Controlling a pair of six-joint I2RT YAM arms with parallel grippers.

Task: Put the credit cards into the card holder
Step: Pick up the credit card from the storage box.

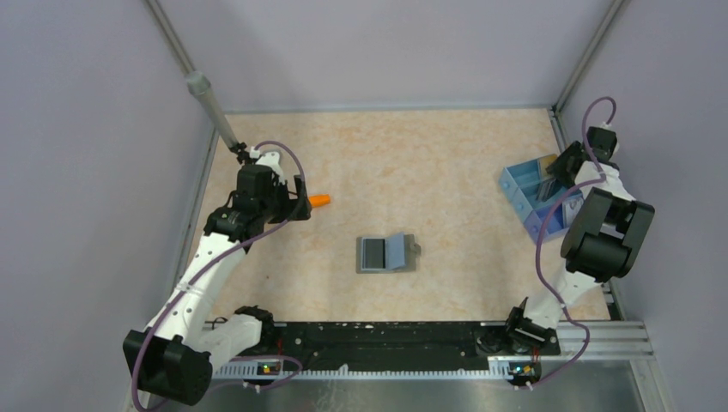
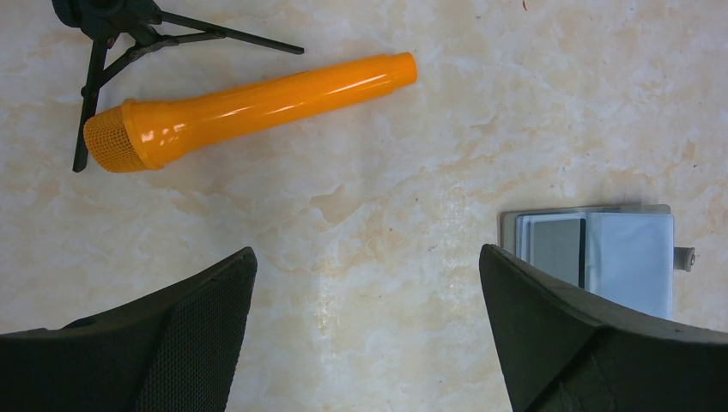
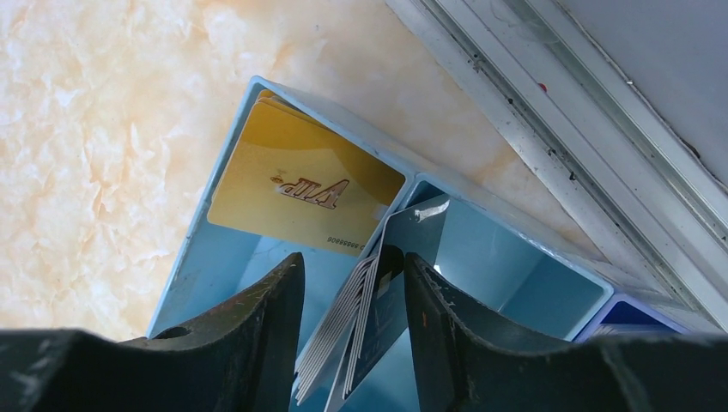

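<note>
The grey card holder (image 1: 388, 254) (image 2: 631, 257) lies open mid-table, light blue inside, with a dark card (image 1: 374, 252) (image 2: 558, 249) in its left half. My right gripper (image 1: 548, 178) (image 3: 354, 262) reaches down into the blue tray (image 1: 524, 196) (image 3: 515, 266). Its jaws are open and straddle a stack of credit cards (image 3: 343, 325) standing on edge; there is a gap on the left finger's side. A gold card (image 3: 300, 184) leans in the neighbouring compartment. My left gripper (image 1: 300, 202) (image 2: 367, 257) hangs wide open over bare table, left of the holder.
An orange microphone (image 1: 319, 200) (image 2: 249, 107) lies just beyond the left fingers. A black stand (image 2: 94, 51) under a grey pole (image 1: 210, 107) sits at the far left. The tray stands close to the right wall's metal rail (image 3: 584, 146).
</note>
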